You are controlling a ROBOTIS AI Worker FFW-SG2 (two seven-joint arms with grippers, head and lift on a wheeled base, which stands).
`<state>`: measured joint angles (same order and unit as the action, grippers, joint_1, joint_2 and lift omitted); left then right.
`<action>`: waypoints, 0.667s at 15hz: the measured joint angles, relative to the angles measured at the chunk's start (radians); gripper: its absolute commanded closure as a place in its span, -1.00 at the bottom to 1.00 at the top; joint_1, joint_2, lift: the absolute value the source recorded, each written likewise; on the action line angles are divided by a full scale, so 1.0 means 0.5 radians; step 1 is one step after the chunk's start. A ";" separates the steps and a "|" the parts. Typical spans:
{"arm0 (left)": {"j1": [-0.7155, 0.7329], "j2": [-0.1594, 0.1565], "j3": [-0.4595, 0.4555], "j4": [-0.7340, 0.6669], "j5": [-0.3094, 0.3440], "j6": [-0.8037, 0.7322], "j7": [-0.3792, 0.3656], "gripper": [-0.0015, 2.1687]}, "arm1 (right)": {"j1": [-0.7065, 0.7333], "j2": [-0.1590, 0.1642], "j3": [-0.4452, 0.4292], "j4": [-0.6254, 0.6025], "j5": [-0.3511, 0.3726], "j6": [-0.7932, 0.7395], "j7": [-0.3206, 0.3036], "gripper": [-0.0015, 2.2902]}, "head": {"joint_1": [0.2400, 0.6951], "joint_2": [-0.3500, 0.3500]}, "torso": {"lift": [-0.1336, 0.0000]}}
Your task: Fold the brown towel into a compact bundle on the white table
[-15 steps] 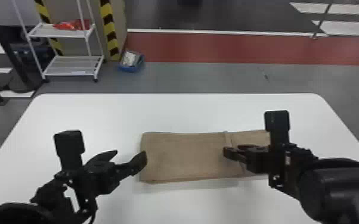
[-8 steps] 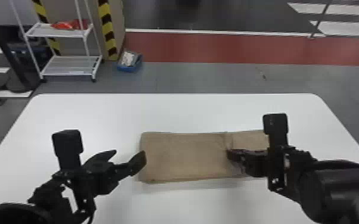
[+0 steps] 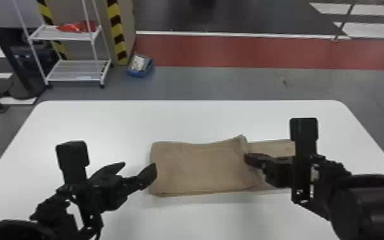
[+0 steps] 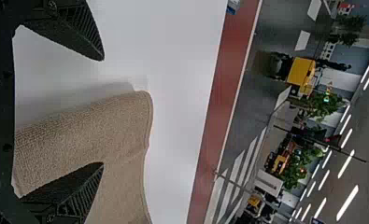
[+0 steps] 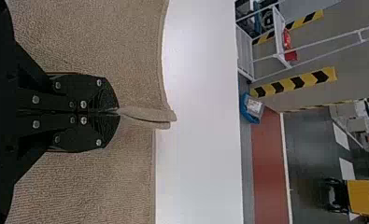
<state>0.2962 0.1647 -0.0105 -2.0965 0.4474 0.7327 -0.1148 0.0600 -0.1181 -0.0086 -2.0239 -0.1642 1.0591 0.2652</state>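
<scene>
Brown towel (image 3: 197, 169) laid in a folded strip across the middle of the white table (image 3: 105, 121), a raised fold pinched toward its right by the right gripper (image 3: 248, 158), left end flanked by the left gripper (image 3: 139, 167) (fingers spread), white shelf unit (image 3: 76, 71) placed beyond, far left.

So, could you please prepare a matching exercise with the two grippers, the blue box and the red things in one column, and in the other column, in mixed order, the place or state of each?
1. Left gripper
2. Right gripper
3. Blue box
4. Red things

A. On the floor beyond the white table
B. Closed on a fold of the brown towel
C. On the upper shelf of the white rack
D. Open, at the towel's left end

Pairs: 1-D, 2-B, 3-A, 4-C
</scene>
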 measured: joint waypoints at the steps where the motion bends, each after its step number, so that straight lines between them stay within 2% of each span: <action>1: 0.003 -0.001 0.004 -0.001 0.001 0.000 0.000 -0.92 | 0.012 0.000 -0.013 -0.031 -0.026 -0.008 -0.001 0.00 | 1.00 -0.08 | -0.85; 6: 0.022 -0.004 0.024 -0.006 0.001 -0.002 0.000 -0.92 | 0.044 0.000 -0.083 -0.288 -0.112 0.106 -0.009 0.00 | 1.00 -0.06 | -0.85; 10: 0.041 -0.004 0.047 -0.011 0.003 -0.003 -0.003 -0.92 | 0.000 -0.025 -0.302 -0.399 -0.249 0.288 -0.002 0.00 | 1.00 -0.16 | -0.85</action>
<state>0.3165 0.1626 0.0130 -2.1022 0.4491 0.7314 -0.1163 0.0598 -0.1306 -0.1596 -2.2232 -0.2888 1.2029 0.2643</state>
